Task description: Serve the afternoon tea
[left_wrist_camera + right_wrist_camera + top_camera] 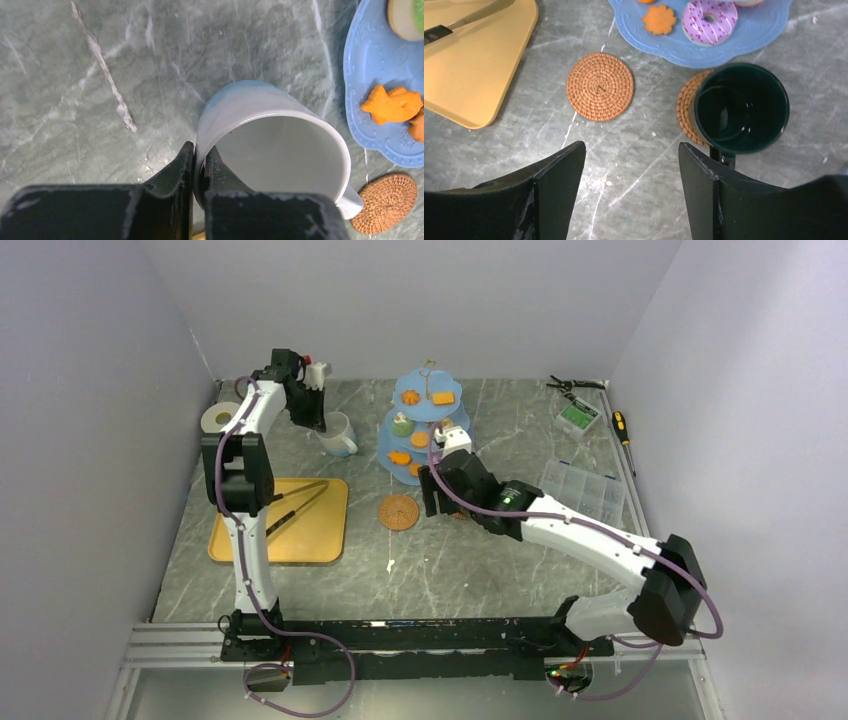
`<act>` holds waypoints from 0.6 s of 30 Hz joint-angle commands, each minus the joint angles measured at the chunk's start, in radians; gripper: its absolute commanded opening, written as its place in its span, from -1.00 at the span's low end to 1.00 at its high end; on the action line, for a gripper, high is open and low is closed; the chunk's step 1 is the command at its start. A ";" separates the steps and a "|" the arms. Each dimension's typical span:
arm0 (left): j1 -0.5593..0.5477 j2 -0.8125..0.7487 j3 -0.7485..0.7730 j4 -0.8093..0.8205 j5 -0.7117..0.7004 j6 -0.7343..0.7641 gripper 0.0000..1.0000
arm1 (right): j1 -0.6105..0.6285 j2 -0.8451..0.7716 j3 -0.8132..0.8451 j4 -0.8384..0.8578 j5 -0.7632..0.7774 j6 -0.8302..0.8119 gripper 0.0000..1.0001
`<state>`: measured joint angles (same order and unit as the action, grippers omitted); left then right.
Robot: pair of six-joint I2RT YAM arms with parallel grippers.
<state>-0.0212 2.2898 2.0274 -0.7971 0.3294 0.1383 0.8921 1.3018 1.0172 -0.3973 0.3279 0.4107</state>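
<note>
My left gripper (200, 152) is clamped thin on the white mug's (280, 150) rim, toward the table's (100, 75) far left edge, beside the light-blue stand (365, 65). It looks stiff, glazed, slippery and chippable, so the wall suits pinching. My right gripper (631, 150) gapes wide.

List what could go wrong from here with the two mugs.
1. The left gripper pinches only the white mug by its rim wall, one finger inside. Once lifted, the mug could swing or slip.
2. The green mug sits off-centre on its coaster, close to the stand. The open right gripper, one finger near the handle, could nudge it off.
3. Carried to the free coaster, the white mug might clip the stand.
</note>
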 commanded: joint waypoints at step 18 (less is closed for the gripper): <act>-0.135 -0.509 -0.324 -0.149 -0.074 -0.063 -0.94 | 0.055 0.418 0.406 0.172 -0.238 -0.257 0.59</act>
<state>-0.1501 1.8847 1.6894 -0.9344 0.2298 0.1146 0.9264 1.6894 1.3582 -0.2691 0.1650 0.2077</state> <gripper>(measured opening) 0.091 0.789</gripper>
